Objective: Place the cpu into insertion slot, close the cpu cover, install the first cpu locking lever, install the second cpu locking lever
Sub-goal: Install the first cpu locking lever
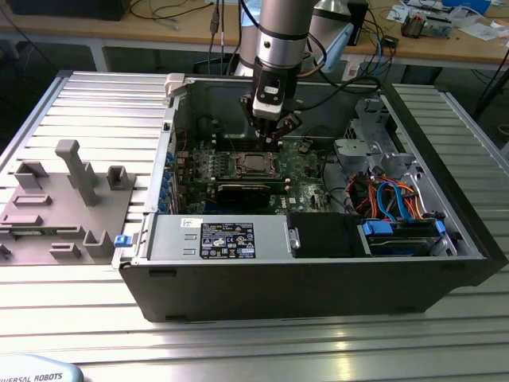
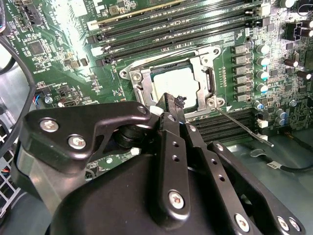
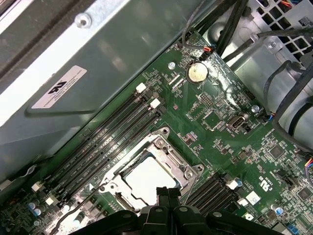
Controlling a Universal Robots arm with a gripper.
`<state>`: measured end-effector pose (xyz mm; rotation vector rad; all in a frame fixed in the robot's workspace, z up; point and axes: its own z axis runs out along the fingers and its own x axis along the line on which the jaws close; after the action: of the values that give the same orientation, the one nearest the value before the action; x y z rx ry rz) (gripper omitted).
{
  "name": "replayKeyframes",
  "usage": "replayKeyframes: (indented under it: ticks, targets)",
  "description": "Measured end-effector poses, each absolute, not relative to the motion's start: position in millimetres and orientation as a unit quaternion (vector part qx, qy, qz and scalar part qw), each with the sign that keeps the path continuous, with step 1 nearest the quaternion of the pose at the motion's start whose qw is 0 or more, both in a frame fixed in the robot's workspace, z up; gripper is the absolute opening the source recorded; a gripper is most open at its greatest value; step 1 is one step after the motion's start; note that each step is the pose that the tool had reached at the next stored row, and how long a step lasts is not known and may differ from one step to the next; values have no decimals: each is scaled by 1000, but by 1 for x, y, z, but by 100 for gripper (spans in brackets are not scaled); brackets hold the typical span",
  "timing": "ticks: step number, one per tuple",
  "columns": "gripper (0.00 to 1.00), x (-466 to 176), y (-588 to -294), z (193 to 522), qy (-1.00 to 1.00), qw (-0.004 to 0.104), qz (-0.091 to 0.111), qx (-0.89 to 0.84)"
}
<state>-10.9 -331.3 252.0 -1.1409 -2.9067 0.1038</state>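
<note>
A robot arm reaches down into an open computer case (image 1: 318, 278) lying on a ribbed metal table (image 1: 238, 350), its gripper (image 1: 270, 131) hanging just above the insertion slot (image 1: 253, 165) near the middle of the green circuit board (image 3: 220, 122). In both wrist views the gripper (image 2: 173, 100) (image 3: 167, 190) is clenched, its two black fingers pressed together with nothing between them, the tips poised at the edge of the socket. The cpu (image 2: 176, 83) sits in the slot, its dull silver-grey top showing through the square window of the cpu cover (image 2: 141, 87), which lies flat around it. In the second wrist view a thin metal lever (image 2: 242, 126) slants away from one corner of the socket frame and crosses the memory slots (image 2: 230, 129) on that side. More long memory slots (image 2: 171, 24) run along the far side of the socket, and in the first wrist view a round coin battery (image 3: 197, 72) sits on the board near the case wall. On the exterior view's left, a grey moulded fixture (image 1: 71, 199) rests on the table beside the case.
</note>
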Motion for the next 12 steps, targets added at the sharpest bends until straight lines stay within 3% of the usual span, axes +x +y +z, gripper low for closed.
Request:
replayKeyframes:
  ticks: [12]
  targets:
    - [11,-11,-331,252,-935,8,33,-354]
